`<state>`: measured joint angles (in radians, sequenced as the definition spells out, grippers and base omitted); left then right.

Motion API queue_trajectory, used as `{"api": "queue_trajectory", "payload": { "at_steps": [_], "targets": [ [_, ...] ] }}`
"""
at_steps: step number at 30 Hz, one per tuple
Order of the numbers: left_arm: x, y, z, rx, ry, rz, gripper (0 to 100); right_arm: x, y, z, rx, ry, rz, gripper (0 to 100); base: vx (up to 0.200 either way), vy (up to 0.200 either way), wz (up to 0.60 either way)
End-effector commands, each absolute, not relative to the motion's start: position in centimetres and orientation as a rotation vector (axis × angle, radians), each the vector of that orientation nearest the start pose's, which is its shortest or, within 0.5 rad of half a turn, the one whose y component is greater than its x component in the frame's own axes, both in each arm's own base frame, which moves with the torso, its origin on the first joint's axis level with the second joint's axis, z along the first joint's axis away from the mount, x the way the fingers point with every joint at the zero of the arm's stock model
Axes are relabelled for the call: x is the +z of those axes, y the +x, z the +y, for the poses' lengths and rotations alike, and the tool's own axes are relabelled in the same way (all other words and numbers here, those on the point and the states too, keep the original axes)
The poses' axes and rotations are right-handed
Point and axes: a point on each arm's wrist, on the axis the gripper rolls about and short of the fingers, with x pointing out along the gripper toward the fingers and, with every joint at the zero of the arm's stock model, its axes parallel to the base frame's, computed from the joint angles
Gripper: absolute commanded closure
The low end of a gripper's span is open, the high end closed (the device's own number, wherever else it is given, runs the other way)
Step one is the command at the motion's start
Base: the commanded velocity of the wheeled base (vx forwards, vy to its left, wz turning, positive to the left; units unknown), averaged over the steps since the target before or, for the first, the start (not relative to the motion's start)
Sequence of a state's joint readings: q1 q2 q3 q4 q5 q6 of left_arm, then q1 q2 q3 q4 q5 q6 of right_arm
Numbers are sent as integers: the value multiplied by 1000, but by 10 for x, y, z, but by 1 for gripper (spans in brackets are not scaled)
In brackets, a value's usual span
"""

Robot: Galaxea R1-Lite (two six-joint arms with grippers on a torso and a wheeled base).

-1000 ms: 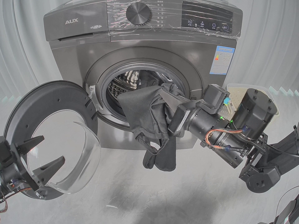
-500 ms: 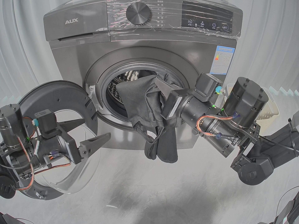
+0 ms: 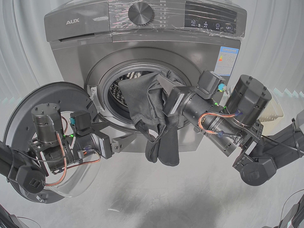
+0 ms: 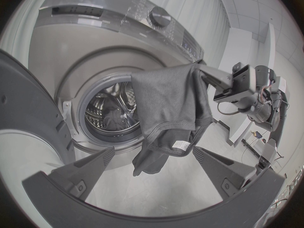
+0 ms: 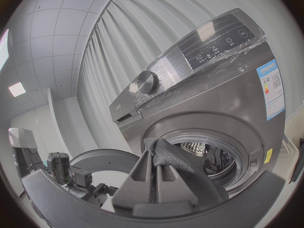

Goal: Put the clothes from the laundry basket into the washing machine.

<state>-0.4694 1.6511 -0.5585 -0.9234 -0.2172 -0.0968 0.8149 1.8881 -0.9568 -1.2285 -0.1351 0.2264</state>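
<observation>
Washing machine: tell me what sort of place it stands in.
Probably a staged laundry corner in a lab or test room, not a home: a front-loading washing machine with film on its panel, a laundry basket beside it, plain curtains behind and an office-style tiled ceiling.

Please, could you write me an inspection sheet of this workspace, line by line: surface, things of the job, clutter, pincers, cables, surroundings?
Surface: grey floor; the washing machine stands on it, with its door swung open to the robot's left.
Job's things: a dark garment hangs before the drum opening, its lower end below the rim. Another dark piece lies in the drum. The laundry basket stands to the machine's right.
Clutter: nothing seen.
Pincers: the right pincer is shut on the dark garment. The left pincer is open, low, near the hanging end; whether they touch is unclear.
Cables: orange braided cables on both wrists, close to the arms.
Surroundings: pale curtain behind.
</observation>
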Motion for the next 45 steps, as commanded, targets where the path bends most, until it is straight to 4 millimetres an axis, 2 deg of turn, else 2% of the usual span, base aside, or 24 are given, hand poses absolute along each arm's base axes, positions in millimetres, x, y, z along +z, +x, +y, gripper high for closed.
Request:
{"api": "queue_trajectory", "payload": {
  "at_steps": [1,8,17,21,24,33,34,45],
  "targets": [
    [144,256,-136,-671,-72,264,0,220,246,258,707,357,-195,100,0,0,0],
    [136,276,-150,-682,-94,242,0,221,244,260,714,361,-199,100,0,0,0],
    [129,292,-163,-695,-119,204,0,219,242,260,719,360,-194,100,0,0,0],
    [126,296,-166,-703,-125,165,0,219,241,260,718,362,-197,100,0,0,0],
    [120,306,-171,-709,-138,73,0,217,241,261,719,358,-190,100,0,0,0],
    [118,308,-177,-727,-148,15,0,215,241,262,719,357,-187,100,0,0,0],
    [119,309,-177,-726,-149,11,100,215,242,262,719,356,-185,100,0,0,0],
    [123,304,-180,-739,-174,-40,100,213,242,261,715,354,-178,100,0,0,0]
  ]
}}
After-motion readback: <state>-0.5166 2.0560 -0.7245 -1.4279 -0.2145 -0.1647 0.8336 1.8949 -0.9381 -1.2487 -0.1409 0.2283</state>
